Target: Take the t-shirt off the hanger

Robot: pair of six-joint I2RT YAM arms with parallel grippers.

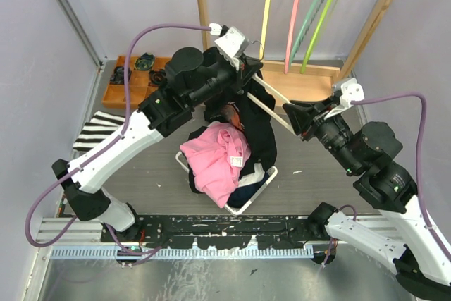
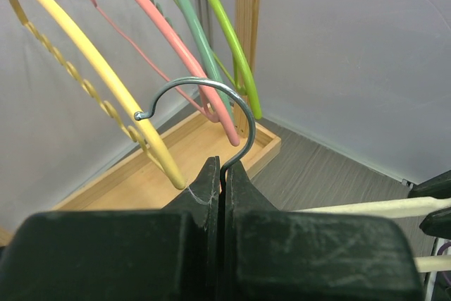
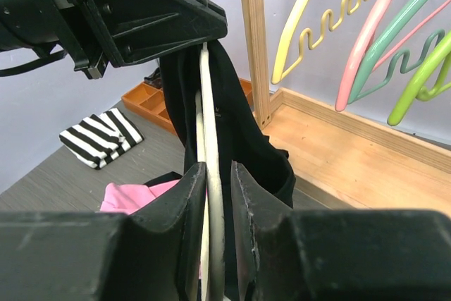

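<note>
the jaws of the left gripper (image 2: pixel 222 174) are clenched on the hanger (image 2: pixel 204 89) at its wire hook, we think to hold it up and steady. the jaws of the right gripper (image 3: pixel 218 174) stand on both sides of the hanger's cream arm (image 3: pixel 209 103), with a thin gap showing, so they are not pinching it. the black t-shirt (image 3: pixel 239 125) hangs from this hanger, above the basket (image 1: pixel 273 172). its collar is hidden behind the left gripper.

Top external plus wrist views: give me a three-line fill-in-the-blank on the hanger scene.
The left gripper is shut on the silver wire ____ of the cream hanger.
The t-shirt draped on that hanger is ____.
The white wire basket holds a ____ garment.
Missing: hook; black; pink.
</note>
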